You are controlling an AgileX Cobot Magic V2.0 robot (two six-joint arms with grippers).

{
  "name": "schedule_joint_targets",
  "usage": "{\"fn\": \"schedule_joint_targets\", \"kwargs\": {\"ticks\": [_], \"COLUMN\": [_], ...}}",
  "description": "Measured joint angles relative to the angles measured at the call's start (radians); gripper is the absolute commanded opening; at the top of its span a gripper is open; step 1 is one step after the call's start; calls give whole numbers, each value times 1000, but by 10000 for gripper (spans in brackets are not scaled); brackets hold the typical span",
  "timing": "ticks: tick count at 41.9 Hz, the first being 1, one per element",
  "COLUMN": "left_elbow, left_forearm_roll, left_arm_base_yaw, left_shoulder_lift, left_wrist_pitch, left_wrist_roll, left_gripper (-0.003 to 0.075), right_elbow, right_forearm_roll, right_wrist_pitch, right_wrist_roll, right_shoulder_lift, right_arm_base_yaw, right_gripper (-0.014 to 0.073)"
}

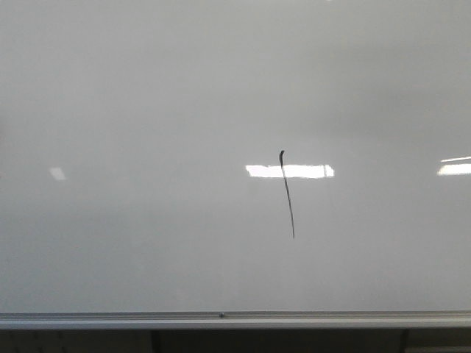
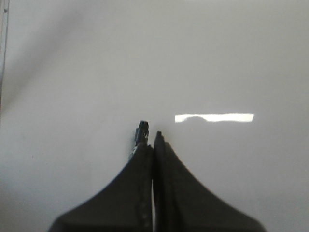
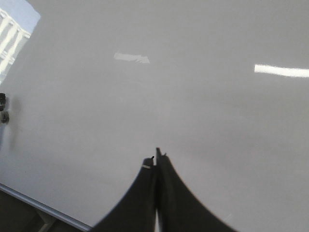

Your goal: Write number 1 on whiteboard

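The whiteboard (image 1: 147, 110) fills the front view, glossy pale grey. The number 1 (image 1: 287, 195) is a thin black slanted stroke with a small hook at its top, a little right of centre. Neither gripper shows in the front view. In the left wrist view my left gripper (image 2: 153, 142) is shut, and the black end of a marker (image 2: 141, 133) pokes out at its tip, in front of the bare board (image 2: 96, 72). In the right wrist view my right gripper (image 3: 156, 157) is shut with nothing seen in it, facing the board (image 3: 193, 72). The stroke is out of both wrist views.
A silver metal strip (image 1: 221, 318) runs along the board's lower edge, also in the right wrist view (image 3: 43, 208). Bright rectangular light reflections (image 1: 289, 170) lie on the board. Small black fittings (image 3: 3, 108) sit at the board's edge.
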Motion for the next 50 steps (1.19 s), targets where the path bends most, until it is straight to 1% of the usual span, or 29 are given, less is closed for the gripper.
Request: {"fn": "schedule_joint_targets", "kwargs": {"ticks": [4, 8, 9, 11, 14, 44, 50], "left_elbow": [71, 149, 150, 150, 150, 150, 150], "left_forearm_roll": [0, 2, 2, -2, -4, -4, -4], "left_arm_base_yaw": [30, 32, 32, 32, 32, 32, 32], "left_shoulder_lift": [0, 0, 0, 0, 0, 0, 0], "left_wrist_pitch": [-16, -71, -74, -126, -135, -139, -139], "left_wrist_roll": [0, 0, 0, 0, 0, 0, 0], "left_gripper": [-20, -20, -20, -20, -20, -20, -20], "right_elbow": [0, 0, 0, 0, 0, 0, 15], "right_forearm_roll": [0, 0, 0, 0, 0, 0, -16], "right_wrist_pitch": [0, 0, 0, 0, 0, 0, -52], "right_wrist_roll": [0, 0, 0, 0, 0, 0, 5], "right_shoulder_lift": [0, 0, 0, 0, 0, 0, -8], "right_arm_base_yaw": [0, 0, 0, 0, 0, 0, 0], "right_gripper": [-60, -60, -60, -60, -60, -60, -60]}}
